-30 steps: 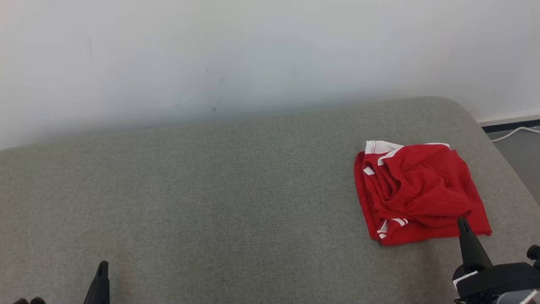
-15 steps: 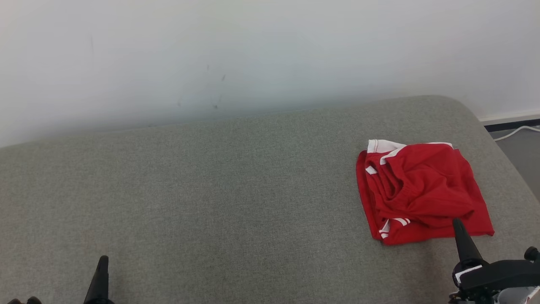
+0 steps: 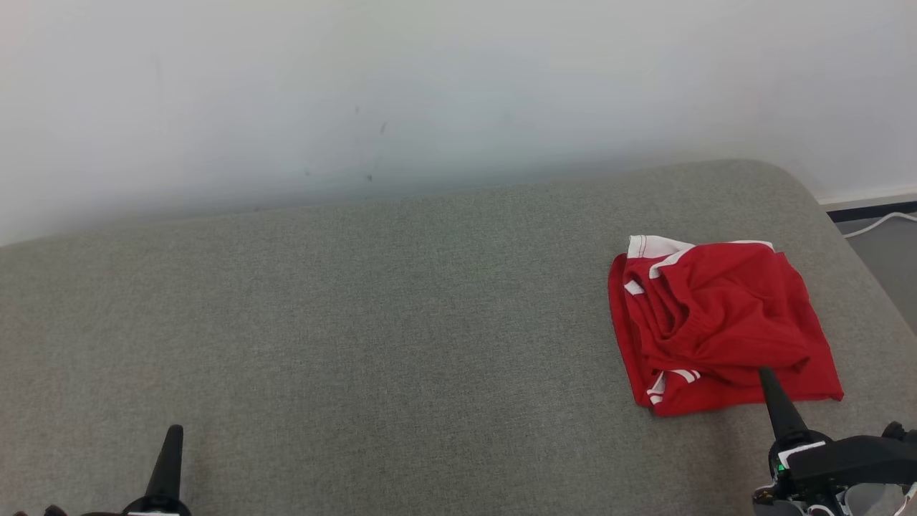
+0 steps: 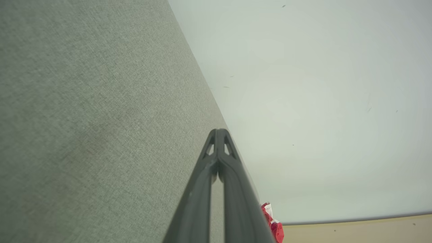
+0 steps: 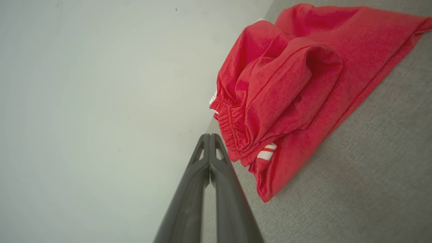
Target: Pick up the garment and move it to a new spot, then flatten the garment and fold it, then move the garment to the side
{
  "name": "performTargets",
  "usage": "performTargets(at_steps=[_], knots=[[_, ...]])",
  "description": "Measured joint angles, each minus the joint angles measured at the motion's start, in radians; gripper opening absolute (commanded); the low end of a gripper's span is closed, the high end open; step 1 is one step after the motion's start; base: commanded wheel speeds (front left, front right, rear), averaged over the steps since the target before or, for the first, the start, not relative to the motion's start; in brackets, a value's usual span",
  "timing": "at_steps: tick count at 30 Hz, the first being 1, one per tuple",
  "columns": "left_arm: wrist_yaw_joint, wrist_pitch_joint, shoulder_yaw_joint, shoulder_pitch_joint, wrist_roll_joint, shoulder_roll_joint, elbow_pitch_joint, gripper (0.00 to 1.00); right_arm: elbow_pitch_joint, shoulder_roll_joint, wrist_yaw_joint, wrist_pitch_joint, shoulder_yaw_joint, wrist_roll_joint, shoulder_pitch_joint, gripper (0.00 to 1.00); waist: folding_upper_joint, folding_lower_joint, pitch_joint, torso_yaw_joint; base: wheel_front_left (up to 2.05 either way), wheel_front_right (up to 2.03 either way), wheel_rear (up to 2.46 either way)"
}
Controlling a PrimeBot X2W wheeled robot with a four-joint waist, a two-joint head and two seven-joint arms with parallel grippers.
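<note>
Crumpled red cloth garment with white trim (image 3: 720, 326) lies at 3 o'clock on grey fabric-covered worktop (image 3: 394, 322), near its right edge. Right pincer (image 3: 765, 373) at 5 o'clock: fingers pressed together, holding nothing, tip just beside garment's near hem. Left pincer (image 3: 173, 430) at 7 o'clock: likewise closed, empty, well apart from garment.

A pale, faintly scuffed wall (image 3: 430, 86) stands behind the grey fabric table (image 3: 358, 322). Grey floor (image 3: 887, 269) and a white cable (image 3: 875, 224) show at the right edge.

Red knit cloth garment (image 3: 720, 322), matt; coarse woven grey fabric surface (image 3: 358, 322).
</note>
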Motion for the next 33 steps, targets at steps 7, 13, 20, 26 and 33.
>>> performTargets(at_steps=[7,13,20,26,33], knots=[[-0.018,0.014,0.016,-0.021,-0.095,-0.010,0.022,0.00,0.023,0.022,0.017,0.027,-0.018,0.071,-0.020,0.00,0.0000,0.0000,0.003,0.003,0.00,0.00,0.00],[-0.036,0.028,0.028,-0.041,-0.176,-0.020,0.042,0.00,0.045,0.040,0.031,0.048,-0.035,0.134,-0.032,0.00,0.0000,-0.0002,0.006,0.005,0.00,0.00,0.00],[-0.053,0.037,0.045,-0.059,-0.263,-0.029,0.066,0.00,0.067,0.062,0.051,0.073,-0.055,0.205,-0.042,0.00,0.0000,-0.0002,0.009,0.008,0.00,0.00,0.00],[-0.070,0.045,0.056,-0.080,-0.346,-0.039,0.085,0.00,0.086,0.080,0.068,0.093,-0.071,0.268,-0.063,0.00,0.0000,-0.0002,0.011,0.010,0.00,0.00,0.00],[-0.077,0.050,0.059,-0.086,-0.364,-0.042,0.092,0.00,0.091,0.087,0.071,0.100,-0.074,0.291,-0.066,0.00,0.0000,-0.0001,0.012,0.010,0.00,0.00,0.00]])
